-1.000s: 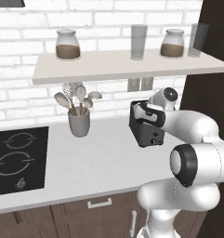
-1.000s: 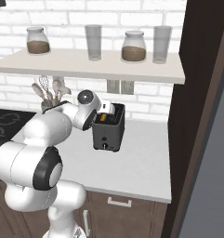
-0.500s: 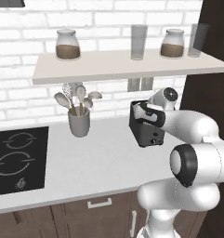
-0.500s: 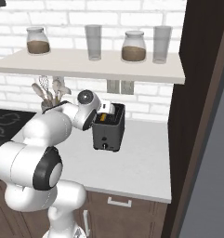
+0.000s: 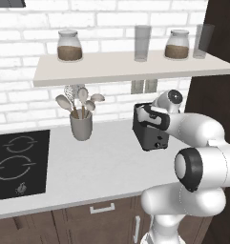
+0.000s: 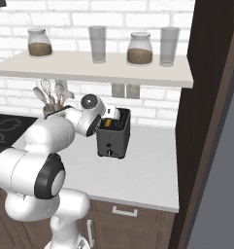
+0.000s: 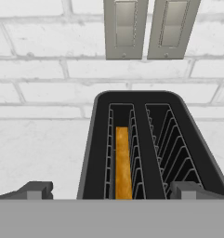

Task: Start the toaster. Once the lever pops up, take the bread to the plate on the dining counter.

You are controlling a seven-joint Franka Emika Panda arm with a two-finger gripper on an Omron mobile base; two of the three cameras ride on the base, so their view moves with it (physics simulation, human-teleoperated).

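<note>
Looking along the hand view: gripper [image 7: 108,190] spread wide and empty, one fingertip [image 7: 35,190] outside the toaster [image 7: 150,139], the other over its far slot. Bread [image 7: 123,162] sits on edge in the slot between the fingertips, golden edge up. Left base view: gripper [image 5: 152,116] poised over the toaster [image 5: 150,133] on the pale worktop [image 5: 97,162]. Right base view: bread [image 6: 108,124] just beyond the fingers, inside the toaster [image 6: 113,138].
</note>
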